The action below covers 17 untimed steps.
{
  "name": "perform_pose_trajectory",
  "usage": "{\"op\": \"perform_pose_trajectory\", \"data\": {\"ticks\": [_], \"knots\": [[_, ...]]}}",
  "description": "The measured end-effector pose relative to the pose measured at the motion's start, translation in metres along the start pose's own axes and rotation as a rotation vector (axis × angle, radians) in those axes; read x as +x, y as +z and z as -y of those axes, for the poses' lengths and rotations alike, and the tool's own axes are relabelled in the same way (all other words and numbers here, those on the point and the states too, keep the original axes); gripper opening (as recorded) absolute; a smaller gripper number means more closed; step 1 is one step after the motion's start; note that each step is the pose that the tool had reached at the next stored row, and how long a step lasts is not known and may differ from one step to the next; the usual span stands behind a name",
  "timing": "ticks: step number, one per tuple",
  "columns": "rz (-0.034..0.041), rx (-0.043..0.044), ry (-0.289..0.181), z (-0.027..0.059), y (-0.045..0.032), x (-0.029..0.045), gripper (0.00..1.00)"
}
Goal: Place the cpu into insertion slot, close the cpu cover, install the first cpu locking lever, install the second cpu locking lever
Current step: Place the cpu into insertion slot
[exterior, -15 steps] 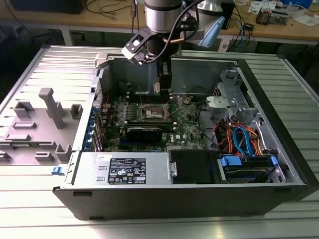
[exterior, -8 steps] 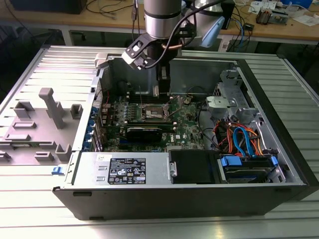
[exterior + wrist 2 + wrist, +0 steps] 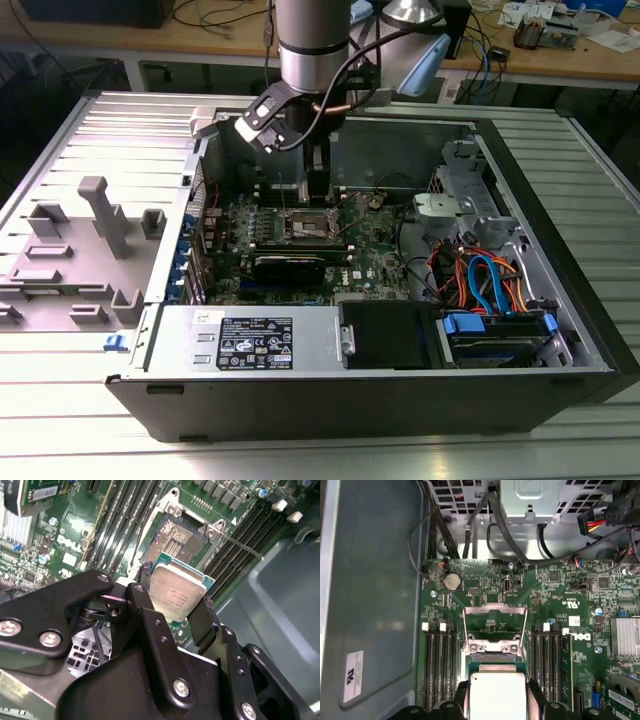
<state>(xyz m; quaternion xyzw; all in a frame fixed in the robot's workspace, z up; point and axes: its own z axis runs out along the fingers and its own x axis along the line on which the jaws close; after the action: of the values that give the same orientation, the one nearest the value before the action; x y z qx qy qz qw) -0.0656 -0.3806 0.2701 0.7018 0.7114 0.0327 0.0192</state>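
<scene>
The arm is showing a smooth silver-grey cylindrical wrist section in the exterior view, with a pale blue cap sitting on a joint behind it and a black cable looping down its side. A pale grey camera block is jutting from the wrist. In the second wrist view the gripper is presenting matte black, rounded linkage bars. Silver screws are glinting at their pivots, and its flat black fingers are tapering to narrow tips.
</scene>
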Motion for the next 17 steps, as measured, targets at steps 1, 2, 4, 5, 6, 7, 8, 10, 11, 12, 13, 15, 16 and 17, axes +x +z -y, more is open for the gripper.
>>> {"op": "perform_pose_trajectory", "data": {"ticks": [1,2,4,5,6,7,8,10,11,12,13,15,16,17], "knots": [[0.0001,0.0001,-0.001,0.0014,0.0035,-0.0001,0.55],[-0.0002,0.0002,-0.004,0.0025,0.0072,-0.0001,0.55],[-0.0012,0.0004,-0.018,0.0032,0.0117,-0.0002,0.55],[-0.0018,0.0005,-0.025,0.0037,0.0139,-0.0002,0.55],[-0.002,0.0006,-0.028,0.0042,0.0156,-0.0002,0.55],[-0.002,0.0006,-0.029,0.0044,0.0174,-0.0003,0.55],[-0.002,0.0006,-0.029,0.0046,0.0192,-0.0003,0.55],[-0.002,0.0007,-0.029,0.0052,0.0262,-0.0002,0.55],[-0.0019,0.0007,-0.027,0.0054,0.0287,-0.0001,0.55],[-0.0017,0.0006,-0.025,0.0057,0.0308,0.0001,0.55],[-0.0014,0.0006,-0.02,0.0059,0.0339,0.0005,0.55],[-0.0011,0.0013,-0.014,0.0068,0.04,0.0007,0.55],[-0.0008,0.0013,-0.01,0.0072,0.0418,0.0008,0.55],[-0.0005,0.0013,-0.007,0.0078,0.0429,0.0007,0.55]]}}
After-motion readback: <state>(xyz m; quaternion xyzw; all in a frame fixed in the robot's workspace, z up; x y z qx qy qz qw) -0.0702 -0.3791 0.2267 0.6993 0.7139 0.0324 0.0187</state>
